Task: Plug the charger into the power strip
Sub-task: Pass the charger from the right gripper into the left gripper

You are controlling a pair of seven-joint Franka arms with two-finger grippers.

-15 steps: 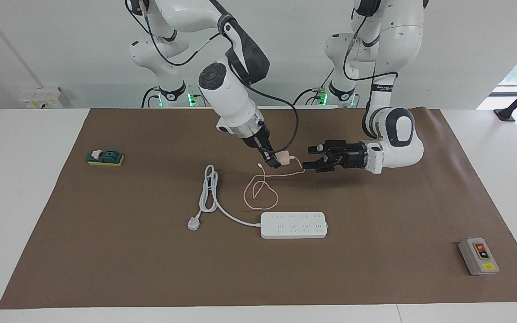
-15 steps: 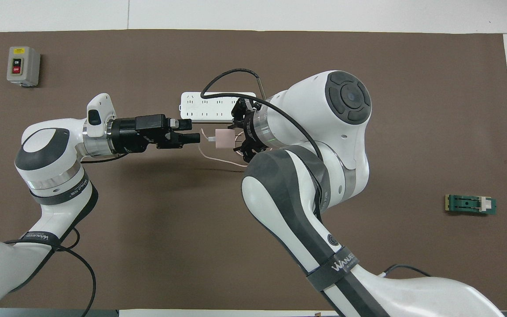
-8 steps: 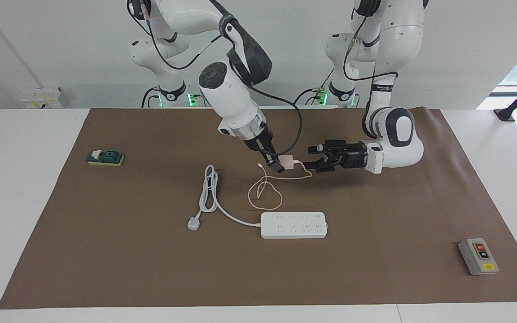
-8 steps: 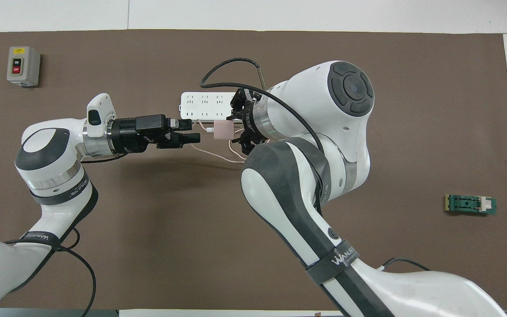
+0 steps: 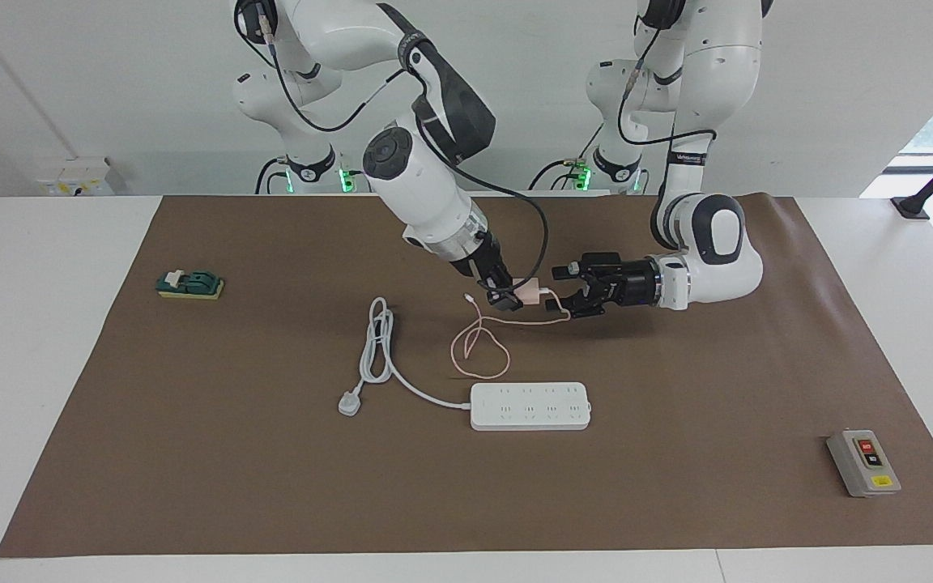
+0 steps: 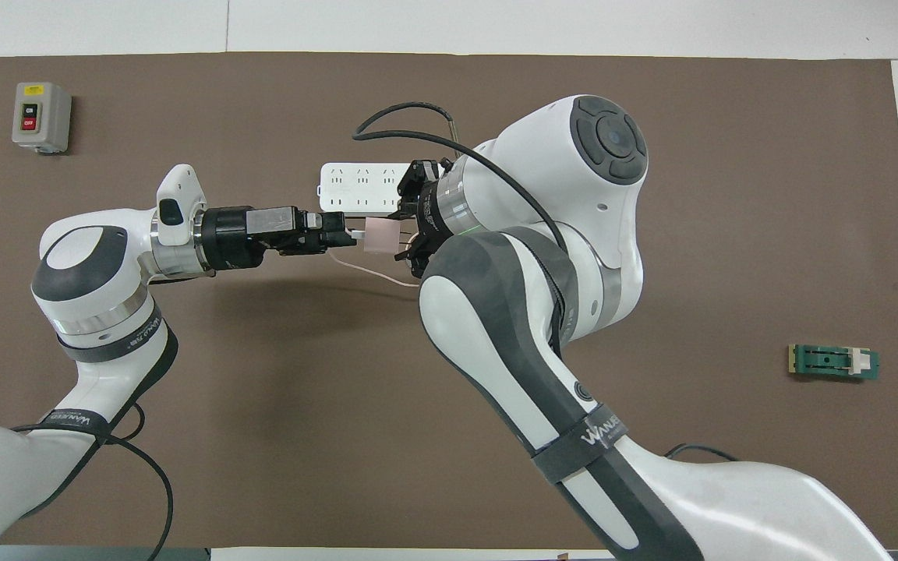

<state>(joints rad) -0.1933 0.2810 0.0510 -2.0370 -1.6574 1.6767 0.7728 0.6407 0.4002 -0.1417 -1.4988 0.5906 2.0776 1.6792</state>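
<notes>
Handover above the power strip (image 5: pixel 530 406): right gripper (image 5: pixel 505 296) clamps the charger (image 5: pixel 528 289); left gripper (image 5: pixel 561 301), jaws wide, flanks it to regrasp.

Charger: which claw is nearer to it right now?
Right. The right claw is shut on the charger, holding it above the mat. The left claw is open, right beside the charger's other end.

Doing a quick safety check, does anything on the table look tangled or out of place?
Only the pale pink cube charger's thin pink cable: it trails in a loose loop onto the brown mat, beside the white power strip.
</notes>
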